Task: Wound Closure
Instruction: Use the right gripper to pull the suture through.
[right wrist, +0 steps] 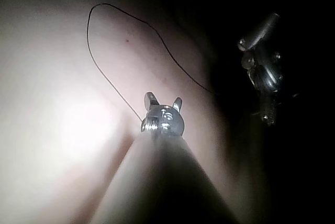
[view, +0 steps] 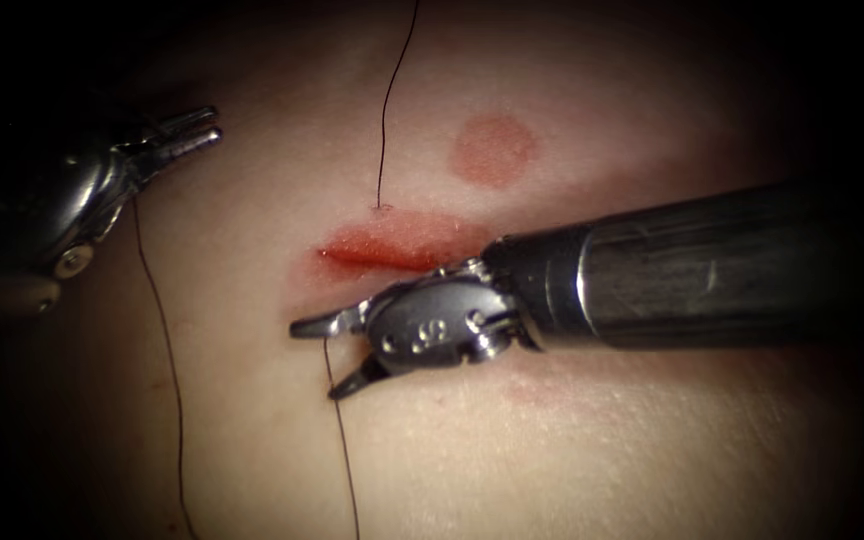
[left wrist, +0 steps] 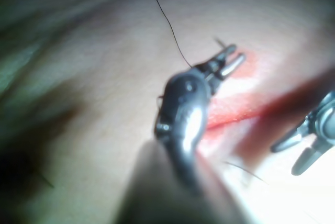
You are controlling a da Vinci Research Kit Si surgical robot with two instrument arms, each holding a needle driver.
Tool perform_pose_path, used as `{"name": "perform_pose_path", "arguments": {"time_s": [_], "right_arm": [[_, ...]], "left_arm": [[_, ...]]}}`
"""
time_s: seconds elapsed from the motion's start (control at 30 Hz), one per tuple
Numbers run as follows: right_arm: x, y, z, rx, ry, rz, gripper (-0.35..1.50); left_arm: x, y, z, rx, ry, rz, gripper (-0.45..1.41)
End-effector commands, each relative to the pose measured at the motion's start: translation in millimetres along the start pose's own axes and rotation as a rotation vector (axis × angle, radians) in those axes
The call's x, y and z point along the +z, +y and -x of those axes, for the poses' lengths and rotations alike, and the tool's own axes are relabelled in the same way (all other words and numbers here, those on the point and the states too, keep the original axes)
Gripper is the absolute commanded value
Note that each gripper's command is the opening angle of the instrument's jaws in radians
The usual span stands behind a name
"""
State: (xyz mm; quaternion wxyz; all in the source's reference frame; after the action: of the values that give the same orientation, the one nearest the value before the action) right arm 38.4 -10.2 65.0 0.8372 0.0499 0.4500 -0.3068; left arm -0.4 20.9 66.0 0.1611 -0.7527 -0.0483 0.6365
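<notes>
Right tool [view: 317, 355] jaws open astride thread [view: 337, 430].

cut's [view: 392, 252] right end hidden behind right tool [view: 327, 355], thread [view: 384, 110] running off top edge

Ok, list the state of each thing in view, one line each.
Left arm's metal gripper: shut on the thin dark thread.
Right arm's metal gripper: open, holding nothing, thread between its jaws.
Red cut in the pale tissue: open, wet with red fluid.
Needle: cannot tell where.
</notes>
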Motion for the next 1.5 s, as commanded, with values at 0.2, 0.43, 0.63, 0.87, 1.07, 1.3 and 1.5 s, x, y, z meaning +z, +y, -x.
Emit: {"name": "perform_pose_path", "arguments": {"time_s": [0.2, 0.43, 0.63, 0.87, 1.07, 1.3, 1.5], "right_arm": [[3.5, -2.1, 1.4, -0.034, -0.039, -0.069, 1.19], [2.0, -2.5, 2.8, -0.035, -0.055, -0.096, 1.16], [1.4, -2.3, 2.4, -0.032, -0.043, -0.066, 1.16], [3.5, -2.6, 2.3, -0.048, -0.067, -0.077, 1.14], [5.5, -2.9, 2.7, -0.091, -0.093, -0.082, 1.14], [7.0, -3.3, 3.1, -0.121, -0.128, -0.099, 1.13], [8.1, -3.5, 3.7, -0.129, -0.147, -0.113, 1.11]], "left_arm": [[0.1, -0.1, 0.7, -0.008, -0.002, 0.001, -0.35], [-0.1, -0.2, 0.7, -0.008, -0.004, 0.001, -0.35], [0.4, -0.2, 0.9, -0.007, -0.004, -0.004, -0.35], [0.4, -0.2, 0.9, -0.007, -0.004, -0.005, -0.35], [0.2, -0.1, 0.8, -0.008, -0.005, -0.003, -0.35], [0.1, -0.1, 0.7, -0.014, -0.005, -0.002, -0.35], [0.1, -0.1, 0.7, -0.013, -0.005, -0.001, -0.35]]}}
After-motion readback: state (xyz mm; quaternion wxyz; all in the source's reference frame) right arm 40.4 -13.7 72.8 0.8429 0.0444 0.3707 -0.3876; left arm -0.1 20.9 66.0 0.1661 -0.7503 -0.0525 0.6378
